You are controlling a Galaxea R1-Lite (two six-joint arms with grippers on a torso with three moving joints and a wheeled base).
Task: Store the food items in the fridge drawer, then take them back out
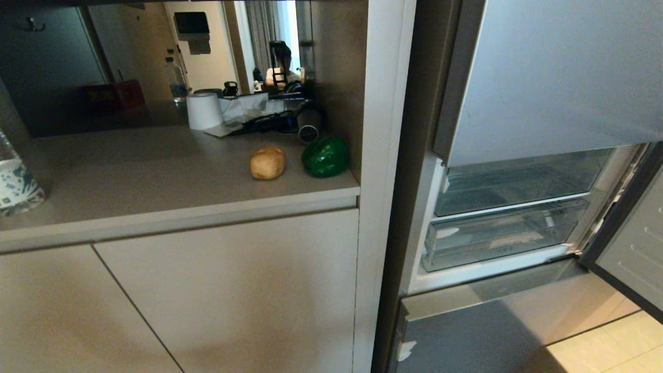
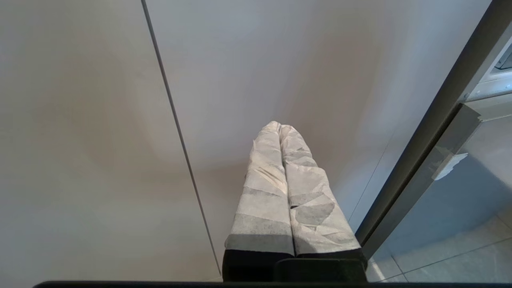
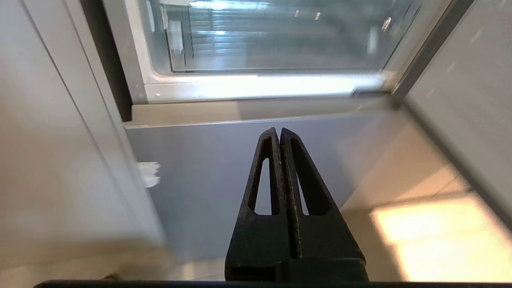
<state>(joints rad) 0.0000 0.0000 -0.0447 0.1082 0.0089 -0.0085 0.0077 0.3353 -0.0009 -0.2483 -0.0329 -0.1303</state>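
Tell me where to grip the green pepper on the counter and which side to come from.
Grip the pepper across its rounded body, coming from the front or above: a cabinet wall stands close on its right and clutter lies behind it. The potato lies apart to its left, so a finger should fit there. Its stem is not visible, so the glossy body is probably the only hold.

The potato-like lump point(image 1: 267, 162) is set on the counter point(image 1: 155, 191), just left of the bell pepper point(image 1: 325, 155). The open fridge compartment with its clear bins point(image 1: 497, 235) is placed to the right, below the top door point(image 1: 559, 72).
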